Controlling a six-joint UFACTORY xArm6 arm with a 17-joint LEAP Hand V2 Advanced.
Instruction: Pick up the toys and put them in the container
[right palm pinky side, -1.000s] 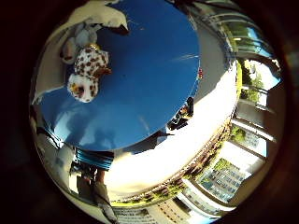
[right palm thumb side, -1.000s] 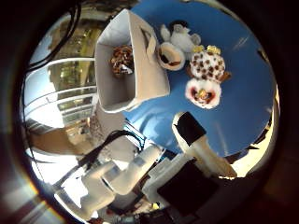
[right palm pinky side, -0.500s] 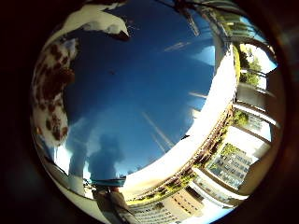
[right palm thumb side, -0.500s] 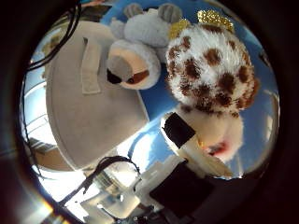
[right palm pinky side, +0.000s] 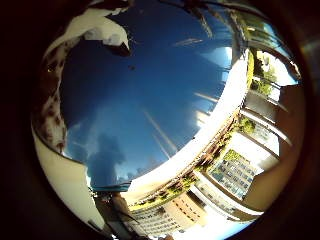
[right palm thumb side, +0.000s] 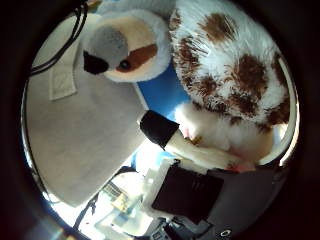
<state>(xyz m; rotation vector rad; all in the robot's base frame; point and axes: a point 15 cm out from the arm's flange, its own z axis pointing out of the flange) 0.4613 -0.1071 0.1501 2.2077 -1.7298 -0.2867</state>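
Note:
A white plush toy with brown spots fills much of the thumb side view, very close to the palm. Part of it also shows at the edge of the blue table. One straight, black-tipped finger of my right hand lies against its white fur; nothing is curled round it. Beside it lies a grey-and-white plush with a tan face and black nose, touching the beige fabric container. The container's inside is hidden.
The toys and container sit on a blue table with a pale rim. Beyond the table edge are windows with buildings and greenery outside.
The palm has come down much closer to the spotted toy, which now fills the view. The container's opening has gone out of sight. The finger now rests against the toy's fur.

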